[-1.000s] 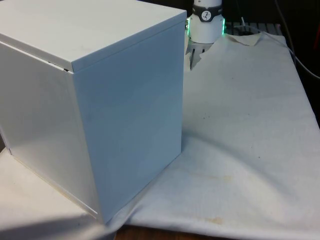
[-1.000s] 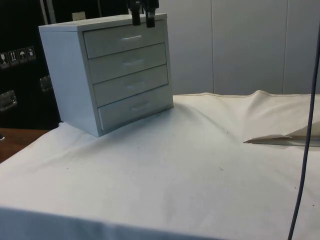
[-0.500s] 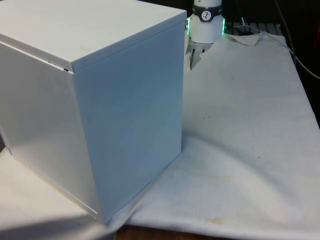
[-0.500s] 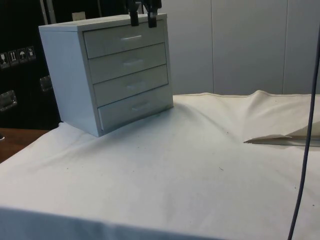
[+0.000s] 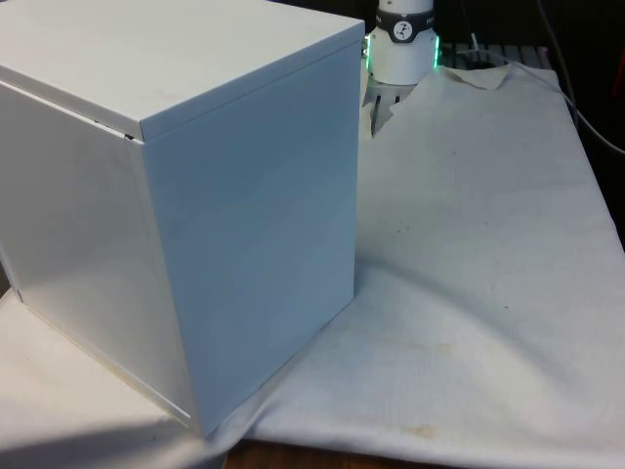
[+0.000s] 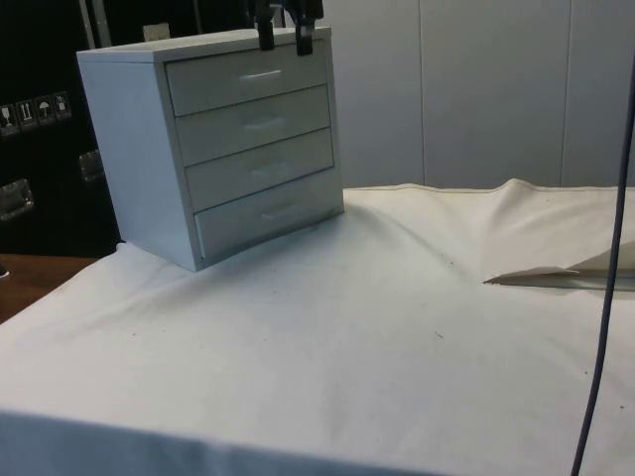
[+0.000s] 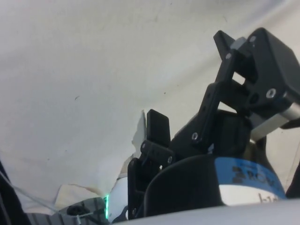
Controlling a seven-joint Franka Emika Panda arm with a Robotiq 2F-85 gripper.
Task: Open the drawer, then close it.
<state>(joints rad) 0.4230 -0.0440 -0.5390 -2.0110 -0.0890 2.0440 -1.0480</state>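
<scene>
My gripper point(image 6: 283, 40) hangs above the front top edge of the chest of drawers point(image 6: 213, 149), its two black fingers point(image 6: 266, 38) spread apart with nothing between them. The chest is a white box with four drawers stacked one over another, standing on the white tablecloth point(image 6: 377, 337) near the table's far corner in the side view; in the front view it turns a blank side wall point(image 5: 254, 225) to the camera, at that view's left. All four drawers look pushed in flush, so I judge the opening step has not begun.

The top drawer point(image 6: 248, 79) sits nearest to my fingers, and I expect it is the one to take. Each drawer front carries a small pale handle point(image 6: 262, 73) at its middle, and that is where I should take hold: fingers above and below the bar, then a straight pull outward. The chest looks stiff and hard, its painted faces probably slick, so gripping the flat front would slip. It also seems light enough to slide on the cloth if the drawer sticks, so I would pull slowly and squarely
</scene>
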